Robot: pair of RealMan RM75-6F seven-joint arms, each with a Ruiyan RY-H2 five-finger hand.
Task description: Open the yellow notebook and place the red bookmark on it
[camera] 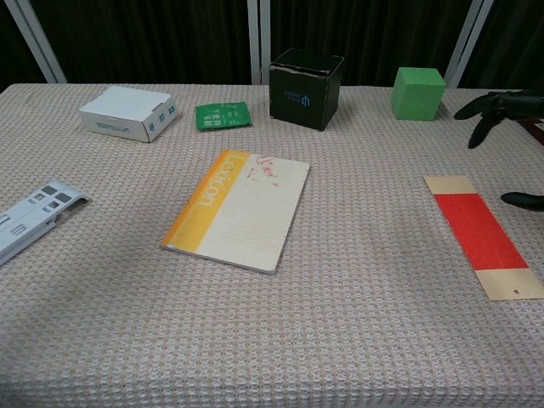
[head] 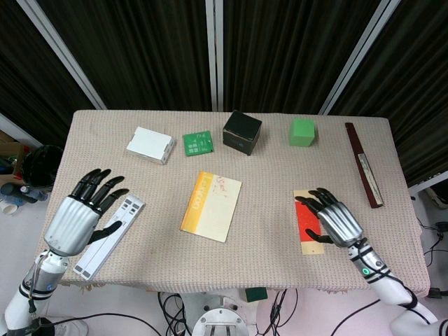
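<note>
The yellow notebook (head: 211,205) (camera: 239,208) lies closed at the middle of the table, its yellow spine to the left. The red bookmark (head: 306,221) (camera: 483,233), red with tan ends, lies flat to its right. My right hand (head: 333,217) (camera: 501,109) hovers over the bookmark's right side with fingers spread and holds nothing. My left hand (head: 80,213) hangs over the table's left edge, fingers apart and empty; the chest view does not show it.
A white remote-like strip (head: 110,235) (camera: 30,216) lies under my left hand. Along the back stand a white box (head: 150,145), a green card (head: 198,143), a black box (head: 241,131) and a green cube (head: 302,132). A dark ruler (head: 363,164) lies at the right edge.
</note>
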